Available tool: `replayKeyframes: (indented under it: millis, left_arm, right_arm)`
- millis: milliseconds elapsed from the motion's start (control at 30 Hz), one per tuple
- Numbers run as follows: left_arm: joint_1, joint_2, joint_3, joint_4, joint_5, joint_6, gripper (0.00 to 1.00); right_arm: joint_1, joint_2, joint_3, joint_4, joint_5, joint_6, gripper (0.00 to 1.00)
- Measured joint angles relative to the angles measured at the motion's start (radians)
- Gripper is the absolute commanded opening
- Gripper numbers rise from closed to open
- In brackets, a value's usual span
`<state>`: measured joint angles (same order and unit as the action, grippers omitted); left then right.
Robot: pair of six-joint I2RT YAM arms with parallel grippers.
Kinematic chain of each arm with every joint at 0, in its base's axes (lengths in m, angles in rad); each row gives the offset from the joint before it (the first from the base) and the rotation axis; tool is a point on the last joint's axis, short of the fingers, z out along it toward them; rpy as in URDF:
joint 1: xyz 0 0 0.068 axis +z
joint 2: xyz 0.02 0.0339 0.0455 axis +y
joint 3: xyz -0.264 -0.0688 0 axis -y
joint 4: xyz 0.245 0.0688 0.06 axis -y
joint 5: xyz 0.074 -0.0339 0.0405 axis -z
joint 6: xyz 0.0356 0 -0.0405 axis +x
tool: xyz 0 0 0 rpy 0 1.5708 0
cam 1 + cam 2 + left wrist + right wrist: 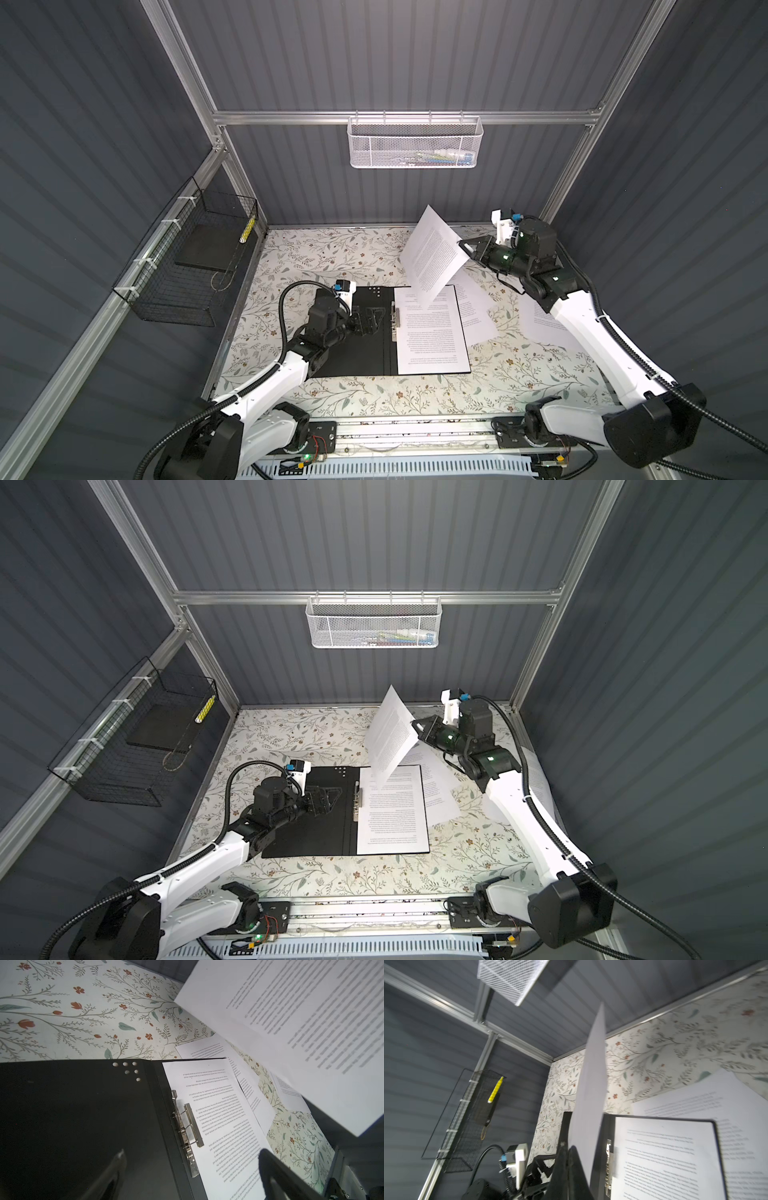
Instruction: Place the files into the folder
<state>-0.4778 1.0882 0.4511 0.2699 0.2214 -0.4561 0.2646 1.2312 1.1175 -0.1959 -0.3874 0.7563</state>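
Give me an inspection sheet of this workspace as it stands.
surface: floral table cover, flat.
job's things: folder lies open, black inside up; filed sheet in its right half beside the metal clip; raised sheet in the air; loose sheet beside the folder, another sheet under the right arm.
clutter: dark slab and yellow stick in the black wire basket.
grippers: left gripper open over the folder's left half; right gripper shut on the raised sheet's edge.
cables: black hoses along both arms.
surroundings: grey ribbed walls, metal frame, white mesh basket on the back rail.
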Motion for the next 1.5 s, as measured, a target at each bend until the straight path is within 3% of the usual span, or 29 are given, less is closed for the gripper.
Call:
replayKeyframes:
  millis: [233,567,1500]
  left_arm:
    - [0.0,0.0,0.0,0.008,0.0,-0.001,1.0]
    - [0.0,0.015,0.0,0.008,0.01,-0.012,1.0]
    - [0.0,0.015,0.0,0.006,0.016,-0.035,1.0]
  right_arm:
    - [-0.104,-0.079,-0.348,0.005,0.127,0.026,0.0]
    - [0.008,-0.249,-0.605,0.055,0.267,0.16,0.0]
    - [0.362,-0.298,-0.736,0.1,0.581,0.544,0.0]
